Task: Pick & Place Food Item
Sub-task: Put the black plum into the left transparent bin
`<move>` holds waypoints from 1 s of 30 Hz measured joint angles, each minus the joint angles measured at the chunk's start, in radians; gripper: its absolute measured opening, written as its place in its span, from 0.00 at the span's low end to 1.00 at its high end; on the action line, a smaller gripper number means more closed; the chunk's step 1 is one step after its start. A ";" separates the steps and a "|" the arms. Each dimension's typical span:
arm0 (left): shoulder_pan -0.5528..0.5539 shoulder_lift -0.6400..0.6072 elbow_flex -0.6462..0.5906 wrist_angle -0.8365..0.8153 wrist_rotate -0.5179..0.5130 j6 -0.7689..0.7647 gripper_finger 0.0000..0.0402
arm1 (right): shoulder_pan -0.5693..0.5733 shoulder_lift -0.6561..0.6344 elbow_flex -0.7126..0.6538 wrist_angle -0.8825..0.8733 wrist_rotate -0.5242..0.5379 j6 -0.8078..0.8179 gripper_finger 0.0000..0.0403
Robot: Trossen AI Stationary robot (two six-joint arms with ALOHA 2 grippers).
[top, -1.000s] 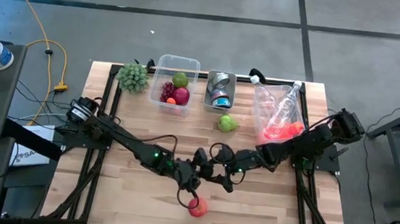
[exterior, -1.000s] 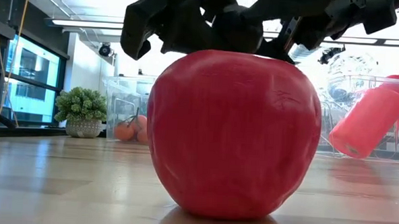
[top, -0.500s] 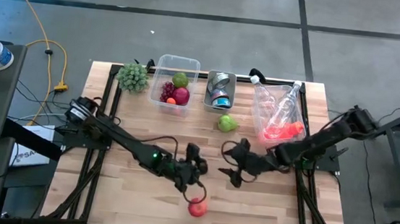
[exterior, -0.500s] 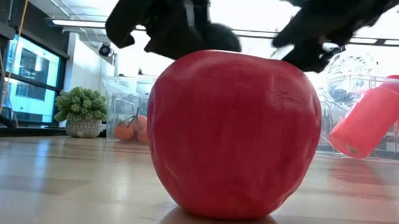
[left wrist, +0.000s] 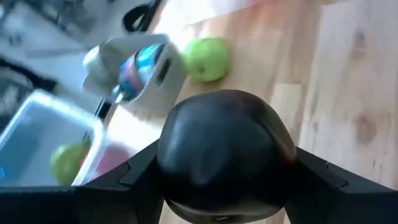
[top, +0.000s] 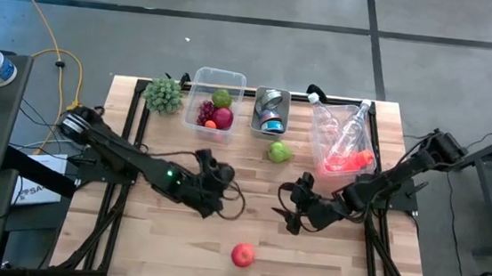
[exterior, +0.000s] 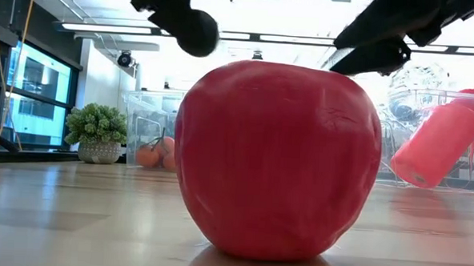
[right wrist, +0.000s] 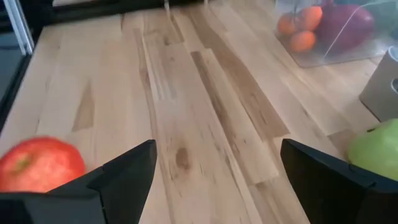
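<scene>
A red apple [top: 242, 255] stands on the wooden table near its front edge and fills the low view [exterior: 277, 159]. My left gripper [top: 218, 175] is left of centre, above the table, shut on a dark round item [left wrist: 224, 149] that also shows at the top of the low view [exterior: 195, 31]. My right gripper [top: 285, 206] is right of centre. It stands open with only bare table between its fingers [right wrist: 124, 174]. In its wrist view the apple [right wrist: 38, 165] lies off to one side. My left gripper pinches the dark round item between its two fingers [left wrist: 127, 177], which lie on opposite sides [left wrist: 171, 155] of it. The fingers slant downward, toward the table's far right. The item is lifted clear of the table.
At the far edge stand a clear tub [top: 201, 121] of fruit, a small grey bin [top: 270, 129] with a can, a potted green plant [top: 164, 94] and a clear tub [top: 346, 138] holding bottles and something red. A green fruit [top: 280, 151] lies on the table in front of the bin.
My left gripper has risen from just above the apple and gone toward the table's far left, rolling as it went, with the dark item still between its fingers. My right gripper has drawn back toward the right edge, away from the left one. The apple has stayed put.
</scene>
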 joint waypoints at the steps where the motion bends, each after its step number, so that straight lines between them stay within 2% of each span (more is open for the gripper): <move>1: 0.007 -0.020 0.000 -0.026 0.000 -0.041 0.59 | 0.004 0.000 0.000 -0.009 -0.001 0.000 0.83; 4: 0.034 -0.085 0.000 -0.070 0.009 -0.159 0.58 | 0.018 0.000 0.000 -0.016 -0.001 0.005 0.83; 7: 0.087 -0.154 0.000 -0.097 0.013 -0.192 0.58 | 0.033 0.004 0.000 -0.021 -0.001 0.005 0.83; 11: 0.229 -0.239 0.000 -0.099 0.022 -0.161 0.58 | 0.049 0.004 0.000 -0.031 0.016 0.005 0.83; 14: 0.370 -0.280 0.000 -0.096 0.098 -0.125 0.58 | 0.051 0.004 0.000 -0.037 0.019 0.005 0.83; 18: 0.552 -0.286 0.000 -0.099 0.198 -0.059 0.59 | 0.051 0.004 0.000 -0.038 0.018 0.005 0.83; 22: 0.687 -0.253 0.000 -0.100 0.248 -0.040 0.63 | 0.051 0.005 0.000 -0.039 0.018 0.004 0.83; 27: 0.770 -0.205 -0.001 -0.097 0.331 -0.058 0.65 | 0.051 0.005 0.000 -0.050 0.017 0.005 0.83; 30: 0.794 -0.177 -0.001 -0.094 0.345 -0.049 0.66 | 0.051 0.005 0.000 -0.056 0.017 0.007 0.83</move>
